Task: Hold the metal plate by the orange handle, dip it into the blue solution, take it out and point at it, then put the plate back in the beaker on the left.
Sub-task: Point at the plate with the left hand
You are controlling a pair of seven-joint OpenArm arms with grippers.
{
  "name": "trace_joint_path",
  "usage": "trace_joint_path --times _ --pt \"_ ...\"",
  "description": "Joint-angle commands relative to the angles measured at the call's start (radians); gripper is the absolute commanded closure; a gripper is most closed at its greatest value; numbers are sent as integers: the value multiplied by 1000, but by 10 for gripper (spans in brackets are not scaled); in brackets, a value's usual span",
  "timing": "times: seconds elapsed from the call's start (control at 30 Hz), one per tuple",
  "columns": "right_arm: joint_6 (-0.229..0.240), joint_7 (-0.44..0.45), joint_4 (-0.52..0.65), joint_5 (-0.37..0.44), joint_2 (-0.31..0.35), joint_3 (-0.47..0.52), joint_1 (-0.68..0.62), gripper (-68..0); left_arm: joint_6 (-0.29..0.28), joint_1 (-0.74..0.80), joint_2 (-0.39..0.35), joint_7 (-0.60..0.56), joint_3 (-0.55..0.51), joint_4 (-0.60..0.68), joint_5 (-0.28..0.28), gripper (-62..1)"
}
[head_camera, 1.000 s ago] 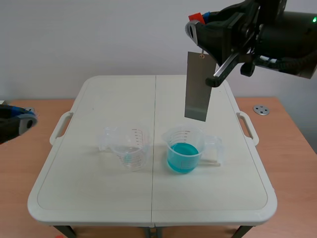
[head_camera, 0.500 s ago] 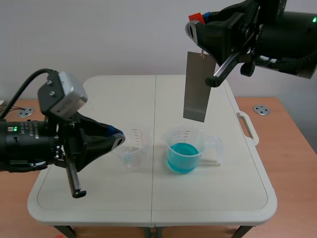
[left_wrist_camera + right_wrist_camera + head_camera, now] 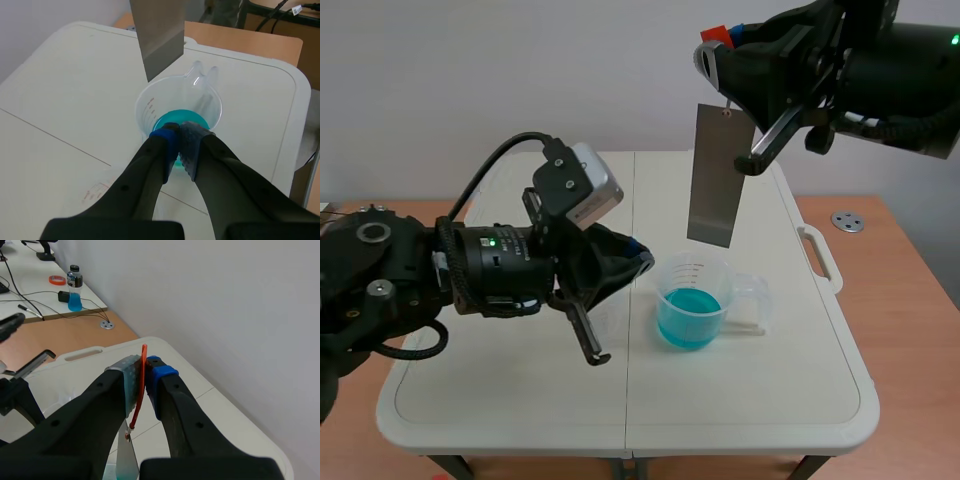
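Observation:
A grey metal plate (image 3: 712, 175) hangs upright above the beaker of blue solution (image 3: 690, 301), clear of the liquid. My right gripper (image 3: 717, 45) is high at the back right, shut on the plate's thin orange handle (image 3: 140, 388). In the left wrist view the plate's lower end (image 3: 159, 36) hangs over the beaker of blue solution (image 3: 178, 115). My left gripper (image 3: 179, 134) is shut on nothing, its tips close beside the beaker and pointing toward the plate. In the scene view my left gripper (image 3: 638, 251) sits just left of the beaker. The empty left beaker (image 3: 100, 192) is mostly hidden under the left arm.
The white folding table (image 3: 510, 400) has carry handles on both sides (image 3: 820, 256). A metal disc (image 3: 847, 221) lies on the wooden surface at the right. A bottle of blue liquid (image 3: 74, 289) and cables stand on a far desk in the right wrist view.
My left arm has come in from the left and across the table, its shut gripper now beside the blue beaker. The right arm and plate have hardly moved.

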Motion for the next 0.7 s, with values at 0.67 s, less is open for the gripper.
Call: trace_joint_path --times 0.67 --pt "-5 19 16 14 1 2 12 -13 154 -80 101 -37 14 -122 102 -23"
